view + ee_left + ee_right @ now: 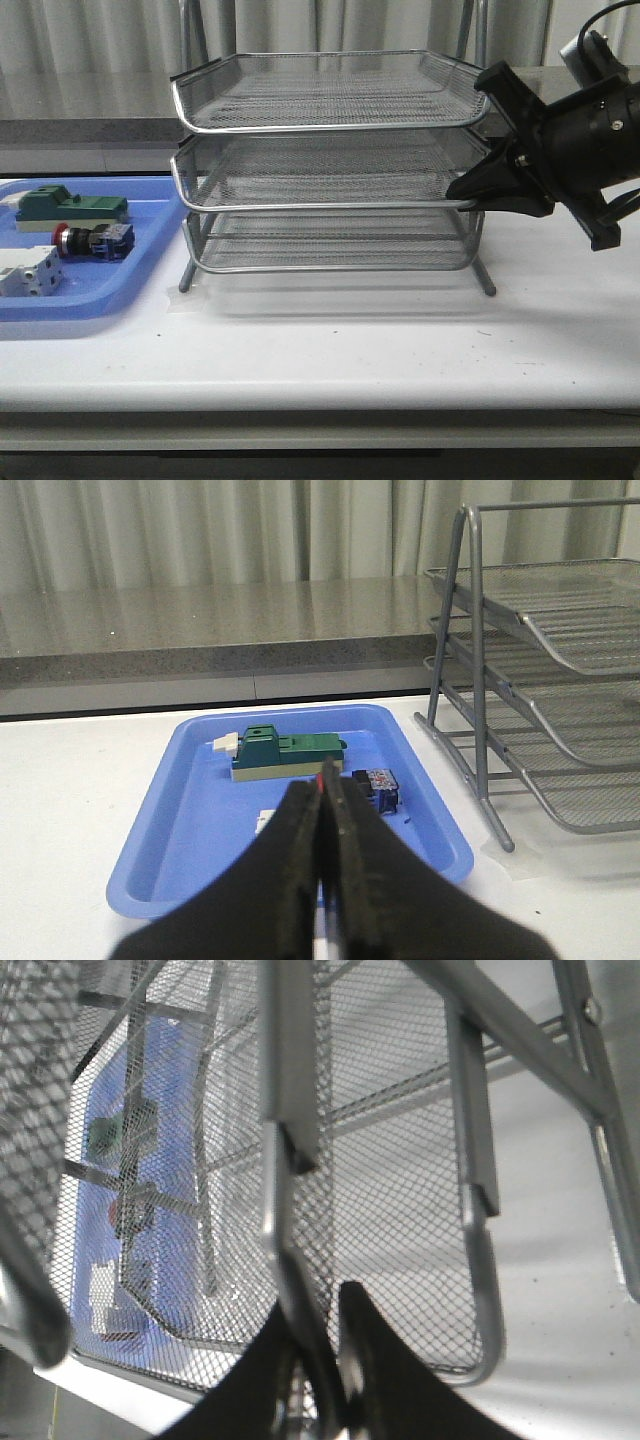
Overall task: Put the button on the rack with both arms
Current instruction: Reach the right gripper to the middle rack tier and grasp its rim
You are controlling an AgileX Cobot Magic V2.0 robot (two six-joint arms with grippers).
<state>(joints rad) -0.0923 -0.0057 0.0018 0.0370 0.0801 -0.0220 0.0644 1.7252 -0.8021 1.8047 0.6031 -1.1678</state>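
Red-capped, the button point(92, 241) lies in the blue tray point(100, 295) at the table's left edge, untouched. The right gripper point(478, 178) pinches the rack point(330, 130) middle tier's right rim. The left gripper point(325, 810) hangs pressed together and empty facing the tray, hiding part of the button.

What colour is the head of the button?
Red; the button shows it best in the front view.

Right claw point(478, 190) pinches middle tier rim of rack point(330, 165) at its right side. Button point(92, 241) lies in blue tray point(120, 290) on white worktop point(400, 340), left of rack.
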